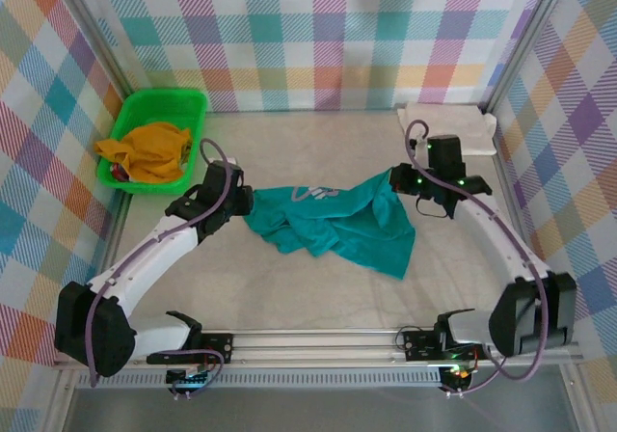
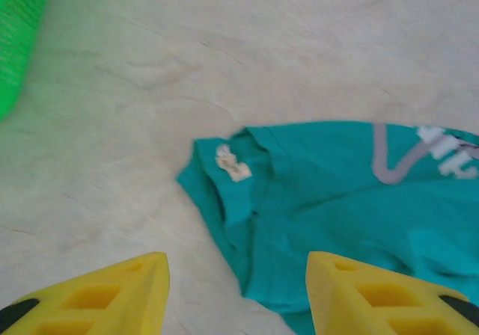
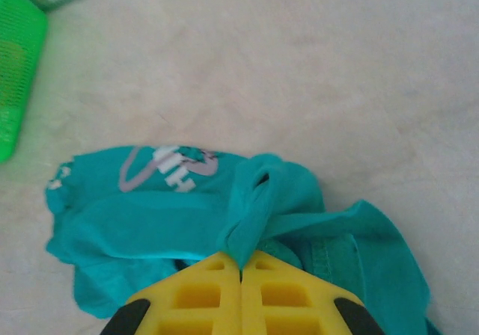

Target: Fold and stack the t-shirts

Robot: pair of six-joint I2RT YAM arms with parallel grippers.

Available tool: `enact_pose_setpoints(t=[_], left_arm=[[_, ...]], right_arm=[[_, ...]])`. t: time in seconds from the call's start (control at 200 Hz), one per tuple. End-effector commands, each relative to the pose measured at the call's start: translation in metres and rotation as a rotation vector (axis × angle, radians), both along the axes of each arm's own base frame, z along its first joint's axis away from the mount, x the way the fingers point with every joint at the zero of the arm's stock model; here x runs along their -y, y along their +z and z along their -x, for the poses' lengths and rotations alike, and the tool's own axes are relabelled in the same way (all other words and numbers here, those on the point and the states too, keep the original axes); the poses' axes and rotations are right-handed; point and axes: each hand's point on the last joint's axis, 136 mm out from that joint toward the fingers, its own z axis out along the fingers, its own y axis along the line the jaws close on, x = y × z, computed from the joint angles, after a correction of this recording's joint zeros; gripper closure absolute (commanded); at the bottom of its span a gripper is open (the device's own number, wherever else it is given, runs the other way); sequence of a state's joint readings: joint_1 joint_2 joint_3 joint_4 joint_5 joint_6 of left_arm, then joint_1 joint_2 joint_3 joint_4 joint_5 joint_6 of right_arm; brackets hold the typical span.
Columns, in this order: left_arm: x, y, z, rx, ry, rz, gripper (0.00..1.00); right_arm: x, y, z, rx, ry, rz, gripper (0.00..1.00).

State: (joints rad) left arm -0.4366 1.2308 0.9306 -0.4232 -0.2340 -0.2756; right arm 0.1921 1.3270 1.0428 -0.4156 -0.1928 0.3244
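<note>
The left gripper (image 2: 238, 299) hangs with jaws partly apart, holding nothing; the collar end of the teal tee (image 2: 337, 200) lies just ahead of it, one edge running in between the fingers. The right gripper (image 3: 241, 274) is clamped on a bunched fold of that tee; so the right arm has it, and the left is merely near. The tee lies crumpled in the middle of the table (image 1: 289, 297), long axis left to right between the grippers; likely the left must take the collar end. Farther off, the cream tee (image 1: 448, 121) sits folded in the far right corner; the basket (image 1: 169, 94) is far left.
</note>
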Motion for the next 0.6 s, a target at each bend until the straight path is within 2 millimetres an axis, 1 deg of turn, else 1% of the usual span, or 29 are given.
enact_pose_setpoints(t=[0.0, 0.11, 0.13, 0.145, 0.18, 0.235, 0.29, 0.365, 0.42, 0.51, 0.595], left_arm=[[0.055, 0.004, 0.015, -0.013, -0.145, 0.188, 0.47], [0.103, -0.033, 0.038, -0.123, -0.267, 0.229, 0.46], [0.109, -0.043, 0.043, -0.154, -0.281, 0.225, 0.46], [0.118, -0.045, 0.041, -0.146, -0.297, 0.237, 0.45], [0.131, -0.056, 0.045, -0.170, -0.323, 0.238, 0.44], [0.148, -0.072, 0.049, -0.209, -0.348, 0.225, 0.42], [0.164, -0.083, 0.051, -0.235, -0.370, 0.206, 0.41], [0.180, -0.097, 0.053, -0.273, -0.386, 0.182, 0.39], [0.186, -0.105, 0.054, -0.291, -0.388, 0.158, 0.37], [0.188, -0.118, 0.059, -0.326, -0.379, 0.110, 0.31], [0.185, -0.126, 0.061, -0.340, -0.358, 0.092, 0.31]], right_arm=[[0.006, 0.008, -0.019, 0.068, -0.038, 0.001, 1.00], [0.014, 0.000, -0.026, 0.041, -0.076, 0.009, 1.00], [0.014, -0.001, -0.027, 0.039, -0.078, 0.007, 1.00], [0.015, -0.001, -0.028, 0.039, -0.082, 0.004, 1.00], [0.016, -0.002, -0.030, 0.037, -0.088, 0.000, 1.00], [0.015, -0.001, -0.032, 0.042, -0.090, -0.009, 1.00], [0.014, 0.000, -0.033, 0.044, -0.090, -0.016, 1.00], [0.014, 0.002, -0.033, 0.044, -0.090, -0.016, 1.00], [0.015, 0.003, -0.032, 0.048, -0.089, -0.015, 1.00], [0.017, 0.005, -0.030, 0.054, -0.093, -0.010, 1.00], [0.018, 0.004, -0.029, 0.061, -0.095, -0.014, 1.00]])
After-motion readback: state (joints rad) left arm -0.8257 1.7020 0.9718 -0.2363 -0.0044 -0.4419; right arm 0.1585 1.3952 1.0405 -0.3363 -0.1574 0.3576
